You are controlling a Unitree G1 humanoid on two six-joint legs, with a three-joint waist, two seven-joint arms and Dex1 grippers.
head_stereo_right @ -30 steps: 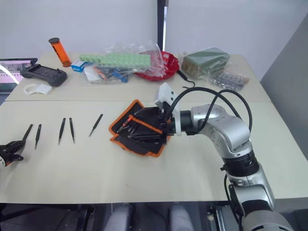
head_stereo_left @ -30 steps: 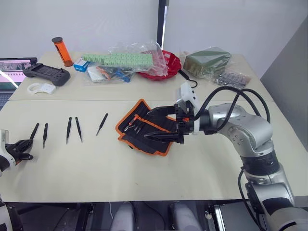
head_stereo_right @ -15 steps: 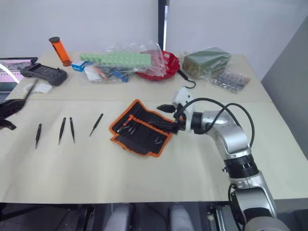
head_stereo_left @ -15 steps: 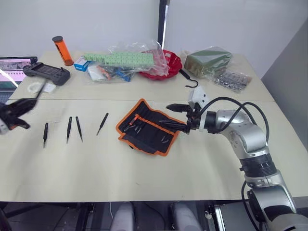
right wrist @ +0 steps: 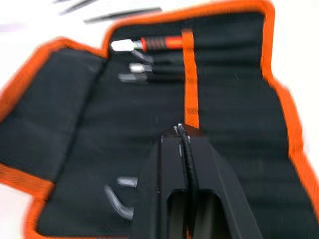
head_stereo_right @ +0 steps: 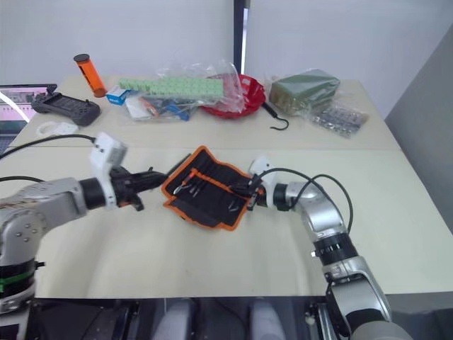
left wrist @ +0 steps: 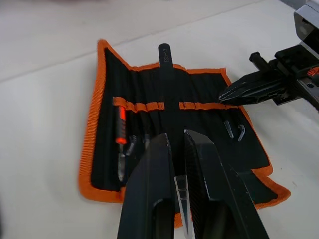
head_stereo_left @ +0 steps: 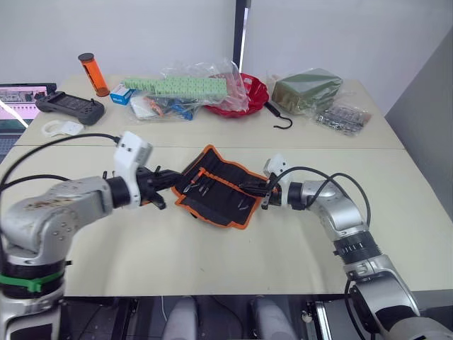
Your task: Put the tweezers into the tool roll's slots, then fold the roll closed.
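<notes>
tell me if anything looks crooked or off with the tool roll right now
The tool roll lies open but skewed, at a slant to the table edge. The left gripper holds a tweezer over its inner face. The right gripper rests shut on the roll's right edge. Nothing looks damaged.

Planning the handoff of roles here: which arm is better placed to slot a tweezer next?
Left. The left gripper is shut on a tweezer over the tool roll; the right gripper is shut at its edge.

Silver arms, black cables, black-fingered pincers (white wrist boxes)
</notes>
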